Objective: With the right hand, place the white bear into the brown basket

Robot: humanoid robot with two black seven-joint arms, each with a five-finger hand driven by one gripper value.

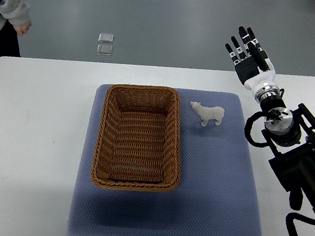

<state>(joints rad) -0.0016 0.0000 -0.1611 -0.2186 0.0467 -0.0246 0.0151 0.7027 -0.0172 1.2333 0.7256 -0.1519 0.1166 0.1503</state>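
Beyond white bear (208, 114), splayed right hand (248, 51)

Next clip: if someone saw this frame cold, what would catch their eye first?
Probably the brown basket, empty, sitting mid-table on a blue mat, with the white bear standing just right of it. Next, the right hand, fingers spread, raised beyond the table's far right edge and holding nothing. A person stands at the far left corner.

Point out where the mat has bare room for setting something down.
Free: the blue mat right of the brown basket and the strip below it. Tighter: the top right corner, where the white bear stands close beside the basket, right hand open beyond.
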